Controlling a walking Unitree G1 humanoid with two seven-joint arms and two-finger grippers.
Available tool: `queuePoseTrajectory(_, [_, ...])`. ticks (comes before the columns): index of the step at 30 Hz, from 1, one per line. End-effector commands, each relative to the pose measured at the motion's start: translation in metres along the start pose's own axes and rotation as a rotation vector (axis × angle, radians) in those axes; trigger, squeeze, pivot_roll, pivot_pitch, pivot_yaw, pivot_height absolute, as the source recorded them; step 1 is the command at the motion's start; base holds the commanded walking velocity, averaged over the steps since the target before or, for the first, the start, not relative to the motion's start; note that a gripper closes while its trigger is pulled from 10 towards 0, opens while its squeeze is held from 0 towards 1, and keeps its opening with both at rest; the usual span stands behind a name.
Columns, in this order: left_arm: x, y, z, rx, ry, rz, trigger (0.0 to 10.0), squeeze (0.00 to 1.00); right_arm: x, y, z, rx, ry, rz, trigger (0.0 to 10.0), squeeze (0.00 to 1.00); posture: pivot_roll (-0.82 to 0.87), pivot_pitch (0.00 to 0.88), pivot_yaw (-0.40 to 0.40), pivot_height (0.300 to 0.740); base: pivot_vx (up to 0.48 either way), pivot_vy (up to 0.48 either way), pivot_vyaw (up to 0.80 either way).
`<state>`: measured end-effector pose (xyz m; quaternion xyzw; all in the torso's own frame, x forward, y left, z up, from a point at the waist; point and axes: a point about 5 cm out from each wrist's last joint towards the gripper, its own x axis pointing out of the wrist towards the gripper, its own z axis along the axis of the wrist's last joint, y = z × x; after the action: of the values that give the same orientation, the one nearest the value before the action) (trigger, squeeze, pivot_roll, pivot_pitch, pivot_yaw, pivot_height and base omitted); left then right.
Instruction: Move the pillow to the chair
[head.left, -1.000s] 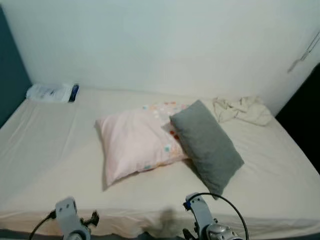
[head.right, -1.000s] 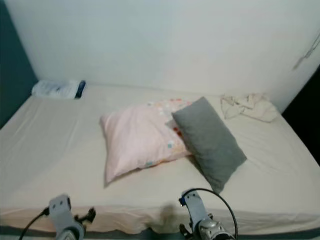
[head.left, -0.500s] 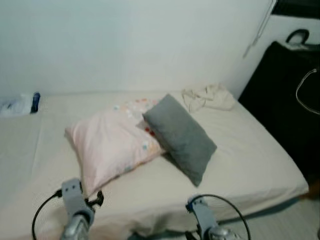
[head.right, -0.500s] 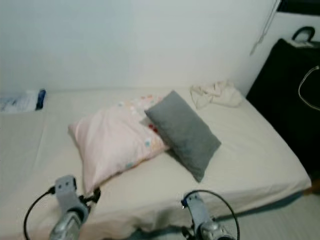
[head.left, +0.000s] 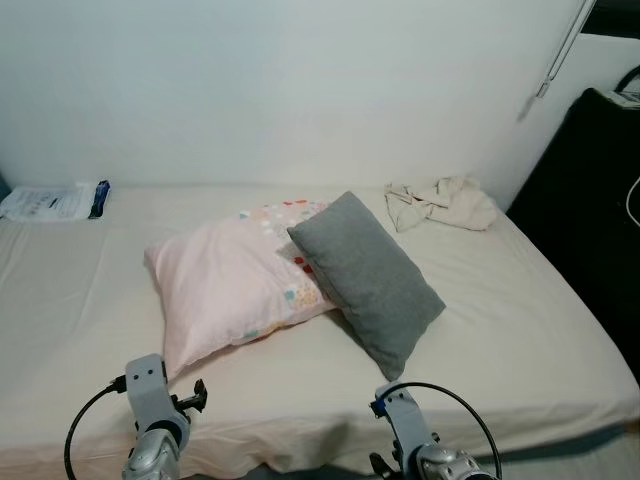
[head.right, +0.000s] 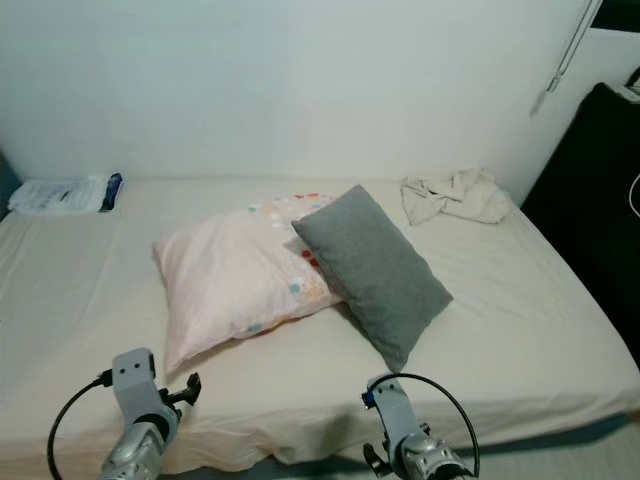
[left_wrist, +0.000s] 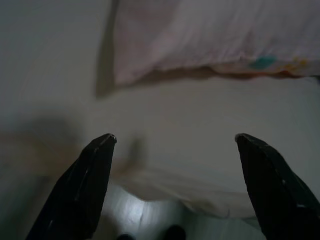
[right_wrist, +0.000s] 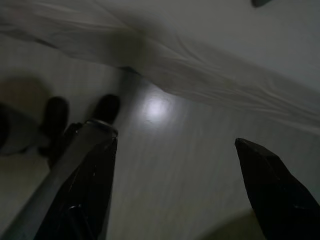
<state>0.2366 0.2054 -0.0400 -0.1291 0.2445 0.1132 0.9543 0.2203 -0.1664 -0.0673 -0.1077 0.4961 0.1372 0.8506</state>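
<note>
Here we are at the near edge of the bed (head.left: 520, 330), and nothing is in hand yet. The grey pillow (head.left: 366, 278) lies around the middle of the mattress, leaning against and partly overlapping a pink pillow (head.left: 235, 290) with coloured squares on its left. Which one is meant I cannot tell, and no chair is visible. The left pincer (left_wrist: 175, 145) is spread wide, hanging over the bed's near edge with the pink pillow's corner just ahead of it. The right pincer (right_wrist: 175, 145) is spread wide too, aimed at the floor (right_wrist: 165, 165) beside the mattress. By my reading this is the approach step: the next move calls for leaning in and reaching forward over the mattress to take a pillow. Toward the far right corner lies a crumpled cloth (head.left: 442, 203) — far left, a white packet (head.left: 55, 201).
</note>
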Motion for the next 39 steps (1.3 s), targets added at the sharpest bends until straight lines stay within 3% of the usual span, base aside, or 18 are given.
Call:
queuePoseTrajectory(1, [-0.001,0.000,-0.004,0.002,0.013,0.001,10.0,0.00,0.000,0.001,-0.001,0.000,-0.002,0.002,10.0,0.00,-0.02,0.042,-0.103,0.710,0.000,-0.465,0.00])
queuePoseTrajectory(10, [-0.001,-0.003,-0.004,-0.003,0.014,-0.006,10.0,0.00,0.000,0.002,-0.001,0.002,-0.003,0.001,10.0,0.00,-0.02,0.043,-0.100,0.710,0.000,-0.440,0.00])
queuePoseTrajectory(23, [-0.004,0.004,-0.011,-0.032,0.051,0.051,10.0,0.00,0.000,0.001,0.002,-0.039,-0.018,-0.008,10.0,0.00,-0.03,0.042,-0.100,0.710,0.000,0.000,0.00])
queuePoseTrajectory(29, [0.006,-0.001,0.016,-0.044,-0.051,-0.011,10.0,0.00,0.000,0.001,0.004,-0.068,-0.026,0.004,10.0,0.00,-0.02,0.022,-0.113,0.710,0.000,-0.062,0.00])
queuePoseTrajectory(35, [0.012,-0.005,0.030,-0.012,-0.083,-0.005,10.0,0.00,0.000,0.001,0.003,-0.089,-0.021,0.006,10.0,0.00,-0.02,0.010,-0.117,0.710,0.000,-0.432,0.00])
queuePoseTrajectory(39, [0.014,-0.009,0.034,-0.033,-0.103,-0.009,10.0,0.00,0.000,0.001,0.004,-0.093,-0.028,0.004,10.0,0.00,-0.02,0.013,-0.114,0.710,0.000,0.000,0.00])
